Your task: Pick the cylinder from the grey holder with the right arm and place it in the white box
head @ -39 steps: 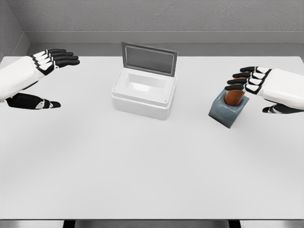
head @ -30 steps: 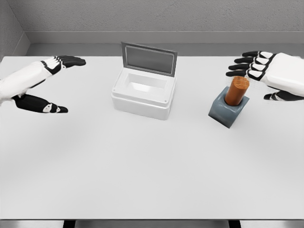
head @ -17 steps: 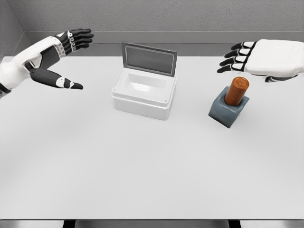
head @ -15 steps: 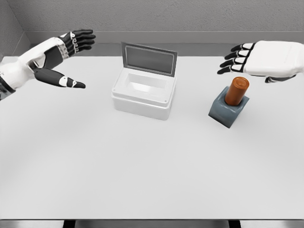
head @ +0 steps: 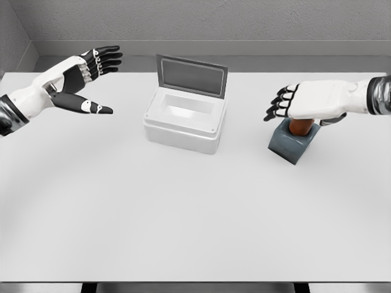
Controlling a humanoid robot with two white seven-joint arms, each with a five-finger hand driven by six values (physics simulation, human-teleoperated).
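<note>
cylinder orange-brown, mostly hidden under right hand.

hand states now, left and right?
Left hand: open, fingers spread, holding nothing.
Right hand: open over the orange cylinder, fingers extended, not gripping it.

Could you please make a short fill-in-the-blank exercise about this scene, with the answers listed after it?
1. The cylinder stands in a holder of ____ colour.
2. The lid of the white box is ____.
3. The hand directly over the cylinder is the ____ hand.
4. The left hand holds ____.

Missing words: grey; open; right; nothing
</note>
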